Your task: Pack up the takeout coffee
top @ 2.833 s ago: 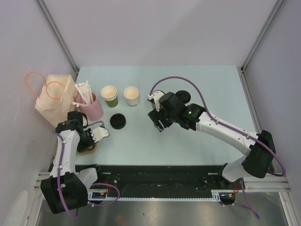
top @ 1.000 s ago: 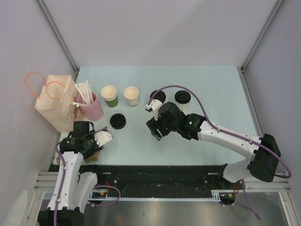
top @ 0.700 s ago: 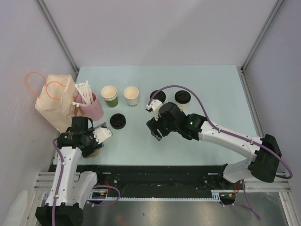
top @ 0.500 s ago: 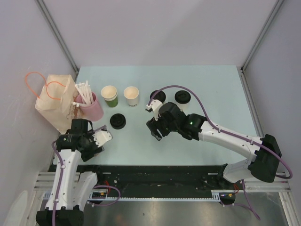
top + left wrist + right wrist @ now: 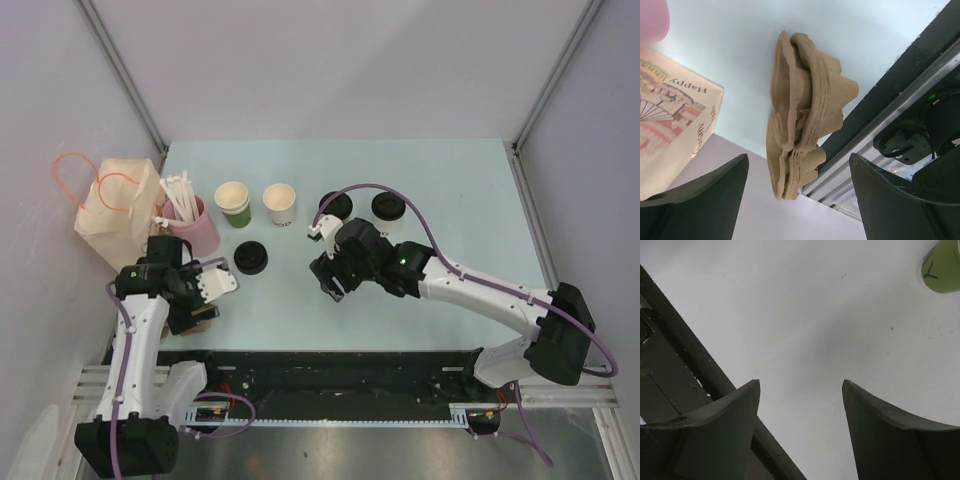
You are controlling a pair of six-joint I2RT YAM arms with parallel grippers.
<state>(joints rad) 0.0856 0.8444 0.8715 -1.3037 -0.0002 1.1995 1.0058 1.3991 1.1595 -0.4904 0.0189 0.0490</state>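
Top external: four cups, green cup (image 5: 233,203) and white cup (image 5: 279,203) open and two with lids on; three lids (image 5: 250,258) (image 5: 337,205) (image 5: 388,206) in all; left pincer (image 5: 215,289) and right pincer (image 5: 326,281) both gape, empty.

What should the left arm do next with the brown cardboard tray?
Probably come down and close on the cardboard tray. The left gripper is open right above it, a finger on each side, holding nothing, and the green cup and white cup need something to sit in.
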